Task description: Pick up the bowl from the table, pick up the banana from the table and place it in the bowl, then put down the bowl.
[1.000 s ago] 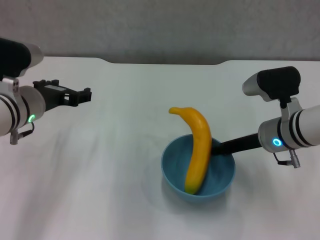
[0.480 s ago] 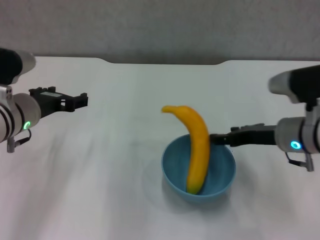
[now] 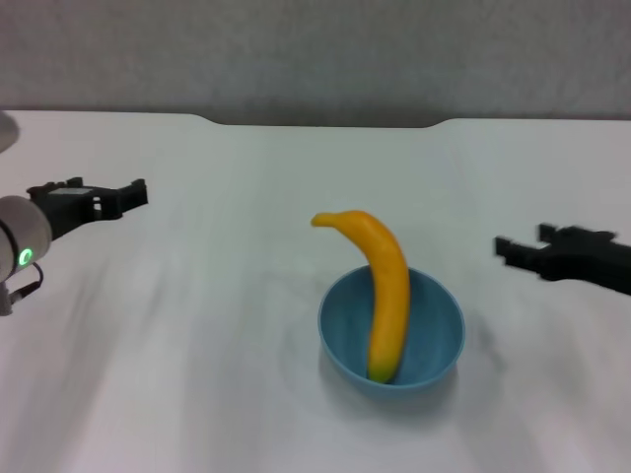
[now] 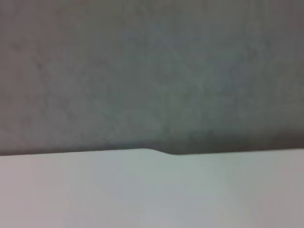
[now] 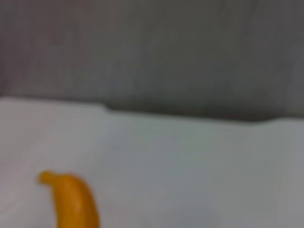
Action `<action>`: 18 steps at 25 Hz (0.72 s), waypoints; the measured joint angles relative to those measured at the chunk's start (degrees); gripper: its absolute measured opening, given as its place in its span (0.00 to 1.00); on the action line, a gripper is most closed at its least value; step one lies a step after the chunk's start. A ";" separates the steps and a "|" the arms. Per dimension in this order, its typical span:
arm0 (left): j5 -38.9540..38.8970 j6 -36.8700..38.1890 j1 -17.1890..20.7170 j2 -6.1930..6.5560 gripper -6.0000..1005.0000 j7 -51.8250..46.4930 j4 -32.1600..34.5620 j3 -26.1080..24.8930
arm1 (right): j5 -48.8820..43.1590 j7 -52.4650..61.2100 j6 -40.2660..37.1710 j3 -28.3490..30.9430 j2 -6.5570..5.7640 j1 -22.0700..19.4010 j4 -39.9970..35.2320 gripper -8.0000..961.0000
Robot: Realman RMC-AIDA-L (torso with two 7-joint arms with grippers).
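The light-blue bowl (image 3: 434,340) stands on the white table (image 3: 177,374) in the front middle of the head view. The yellow-orange banana (image 3: 385,296) stands in it, its lower end on the bowl's bottom and its stem end leaning out over the far rim. Its upper part also shows in the right wrist view (image 5: 73,202). My right gripper (image 3: 523,243) is open and empty, level with the bowl and well to its right. My left gripper (image 3: 106,193) is open and empty, far to the left of the bowl.
The table's far edge with its shallow notch (image 3: 325,122) meets a grey wall behind. The left wrist view shows only bare tabletop (image 4: 142,194) and that wall.
My right gripper has let go of the bowl's rim and drawn back to the right. My left arm has drawn back farther left. The bowl with the banana stays on the table.
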 joint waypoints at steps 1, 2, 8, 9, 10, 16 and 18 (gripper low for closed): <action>-1.79 0.93 0.49 0.00 0.89 1.81 0.03 0.13 | 9.85 -9.37 -1.12 0.46 0.12 -2.09 1.63 0.79; -3.74 1.71 0.95 -0.05 0.89 3.94 0.12 0.30 | 9.85 -9.37 -1.12 0.46 0.12 -2.09 1.63 0.80; -17.64 3.43 2.27 -0.28 0.87 15.82 2.56 0.78 | 42.00 -41.01 2.70 0.91 0.11 -2.74 15.87 0.80; -19.69 3.47 2.41 -0.26 0.87 17.84 2.84 0.79 | 46.41 -45.71 4.68 1.21 0.09 -2.71 18.49 0.80; -21.03 3.49 2.49 -0.26 0.86 19.25 3.02 0.79 | 49.35 -48.60 6.26 1.29 0.06 -2.66 20.09 0.80; -31.18 3.53 2.73 -0.58 0.81 32.83 5.20 1.25 | 61.65 -60.56 12.62 1.38 -0.01 -1.58 29.42 0.80; -35.54 3.49 3.01 -0.62 0.81 37.49 5.47 2.17 | 62.39 -61.59 13.18 1.48 -0.01 -1.32 30.71 0.80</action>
